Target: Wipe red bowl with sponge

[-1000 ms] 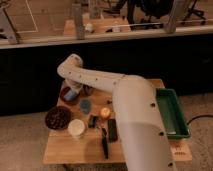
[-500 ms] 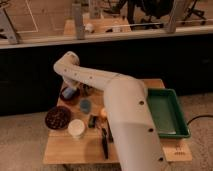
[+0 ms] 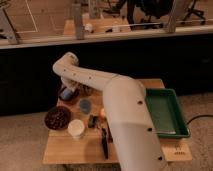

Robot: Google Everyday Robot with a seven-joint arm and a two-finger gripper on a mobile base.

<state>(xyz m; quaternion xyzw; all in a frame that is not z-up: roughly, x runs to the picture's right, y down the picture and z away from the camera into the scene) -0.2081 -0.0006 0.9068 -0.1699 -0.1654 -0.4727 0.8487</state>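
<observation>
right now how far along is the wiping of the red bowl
Done: the arm has reached the table's far left corner, and the gripper sits down at the red bowl with its fingers shut, a light blue patch, likely the sponge, at its tip. In hand: the wiping pass, apparently. Left: finishing it and lifting clear. The dark speckled bowl sits apart, nearer the front.

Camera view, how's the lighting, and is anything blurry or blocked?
Camera view: dim, warm light and soft all over; the arm blocks much of the table; the hand sits blurred over the red bowl at the table's far left; the green tray reads clearest.
</observation>
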